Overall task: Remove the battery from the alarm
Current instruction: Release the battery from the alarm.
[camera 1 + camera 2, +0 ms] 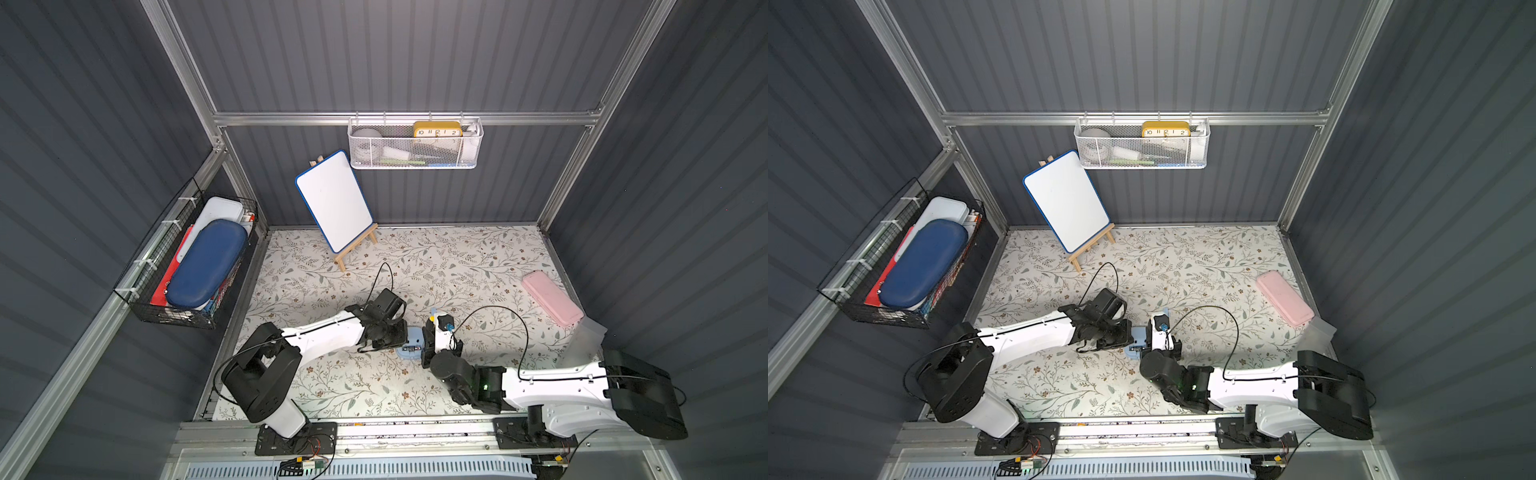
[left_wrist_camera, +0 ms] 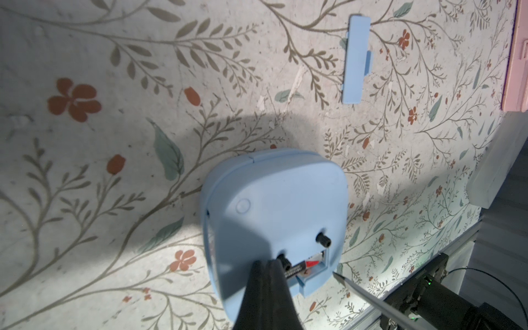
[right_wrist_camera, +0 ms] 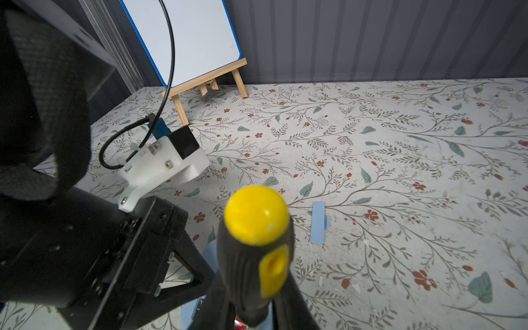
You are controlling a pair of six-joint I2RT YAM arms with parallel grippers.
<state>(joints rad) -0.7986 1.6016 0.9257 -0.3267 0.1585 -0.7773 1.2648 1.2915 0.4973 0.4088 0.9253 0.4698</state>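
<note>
- Your left gripper (image 2: 265,271) is closed, its tips at the battery (image 2: 297,268), which sits in the open back of the alarm (image 2: 274,217).
- The alarm lies face down, near centre, between your grippers.
- Your right gripper (image 3: 248,308) clamps the screwdriver (image 3: 257,228).

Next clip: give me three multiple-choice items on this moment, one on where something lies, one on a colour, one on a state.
1. Where does the battery cover lie?
A) clipped on the alarm
B) flat on the table, apart from the alarm
C) under the alarm

2. The butt end of the screwdriver handle is:
A) red
B) green
C) yellow

3. The battery is:
A) seated in the alarm's open compartment
B) loose on the table
C) nowhere in view

Key:
1 B, the left wrist view shows the cover on the table, clear of the alarm.
2 C, the right wrist view shows a yellow cap.
3 A, it shows inside the open bay.
</note>
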